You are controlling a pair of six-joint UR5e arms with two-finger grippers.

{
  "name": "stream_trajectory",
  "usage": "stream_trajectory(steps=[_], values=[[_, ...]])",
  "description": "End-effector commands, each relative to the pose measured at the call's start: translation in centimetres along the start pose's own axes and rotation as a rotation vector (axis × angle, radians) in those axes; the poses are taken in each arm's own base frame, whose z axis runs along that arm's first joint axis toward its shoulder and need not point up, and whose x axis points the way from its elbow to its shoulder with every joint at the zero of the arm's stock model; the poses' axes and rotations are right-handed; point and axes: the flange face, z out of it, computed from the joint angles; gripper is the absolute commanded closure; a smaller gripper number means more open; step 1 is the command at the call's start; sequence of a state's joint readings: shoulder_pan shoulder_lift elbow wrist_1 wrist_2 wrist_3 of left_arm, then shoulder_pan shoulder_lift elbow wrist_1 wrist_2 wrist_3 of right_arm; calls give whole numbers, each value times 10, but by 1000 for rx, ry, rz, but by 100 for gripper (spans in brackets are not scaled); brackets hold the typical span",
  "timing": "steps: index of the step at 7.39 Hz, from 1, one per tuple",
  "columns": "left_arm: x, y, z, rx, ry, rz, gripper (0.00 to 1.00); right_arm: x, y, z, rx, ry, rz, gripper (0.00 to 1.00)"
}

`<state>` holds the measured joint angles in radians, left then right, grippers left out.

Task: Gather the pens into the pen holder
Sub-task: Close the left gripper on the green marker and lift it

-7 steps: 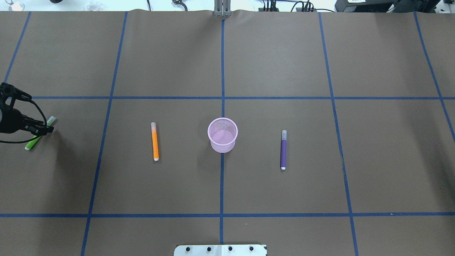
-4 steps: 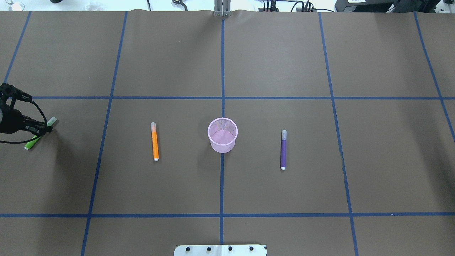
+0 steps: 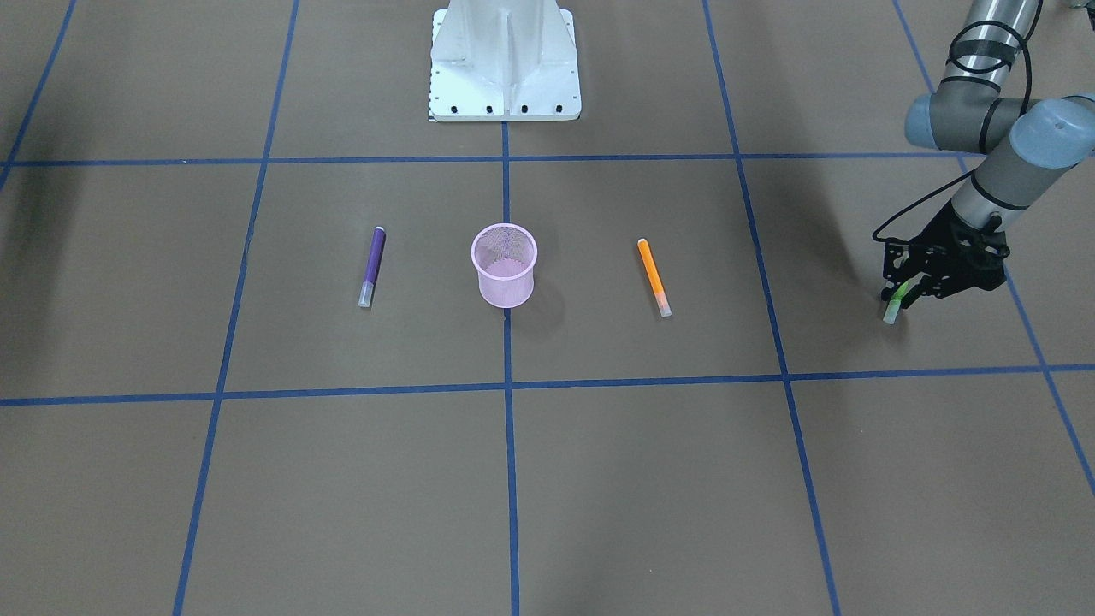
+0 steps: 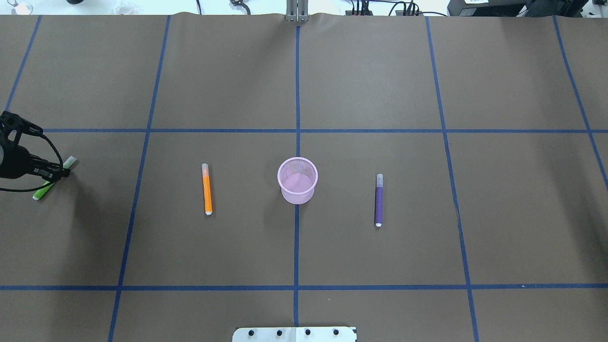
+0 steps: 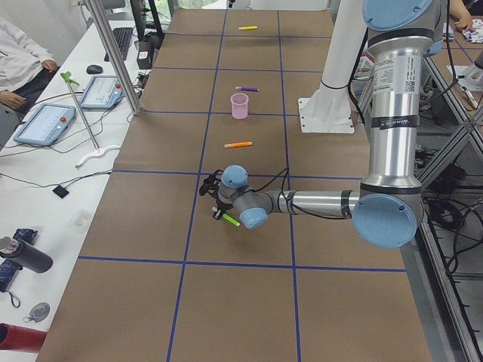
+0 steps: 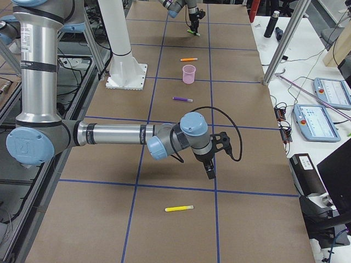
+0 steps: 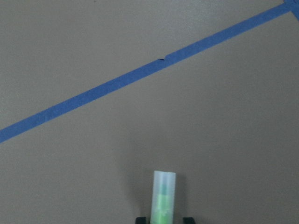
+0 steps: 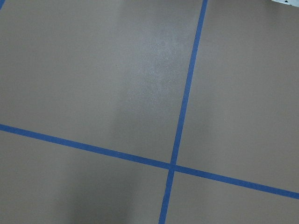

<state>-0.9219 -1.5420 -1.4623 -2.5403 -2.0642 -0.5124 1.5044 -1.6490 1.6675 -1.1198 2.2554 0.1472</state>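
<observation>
The pink mesh pen holder (image 4: 297, 180) stands upright at the table's middle and looks empty. An orange pen (image 4: 207, 189) lies to its left and a purple pen (image 4: 378, 199) to its right. A green pen (image 4: 43, 190) lies at the far left edge. My left gripper (image 4: 57, 173) is low over the green pen's capped end, its fingers close on both sides. The left wrist view shows the pen's clear cap (image 7: 164, 196) between the fingertips. My right gripper (image 6: 211, 167) shows only in the exterior right view, where it is open.
A yellow pen (image 6: 179, 208) lies on the table near my right gripper, at the robot's right end. The robot's white base (image 3: 504, 64) stands at the table's near edge. Blue tape lines cross the brown table cover.
My left gripper has closed slightly and the green pen has shifted a little with it. The other pens and the pen holder have not moved.
</observation>
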Motion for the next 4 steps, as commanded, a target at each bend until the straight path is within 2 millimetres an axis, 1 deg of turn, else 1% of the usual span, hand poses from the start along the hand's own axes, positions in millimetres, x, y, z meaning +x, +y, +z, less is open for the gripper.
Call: stream_trajectory(steps=[1, 2, 3, 4], values=[[0, -1, 0, 1, -1, 0, 73, 0, 0, 0, -1, 0, -1, 1], [0, -1, 0, 1, -1, 0, 89, 0, 0, 0, 0, 1, -1, 1], [0, 0, 0, 1, -1, 0, 100, 0, 0, 0, -1, 0, -1, 1], [4, -4, -4, 10, 10, 5, 100, -1, 0, 0, -1, -1, -1, 1]])
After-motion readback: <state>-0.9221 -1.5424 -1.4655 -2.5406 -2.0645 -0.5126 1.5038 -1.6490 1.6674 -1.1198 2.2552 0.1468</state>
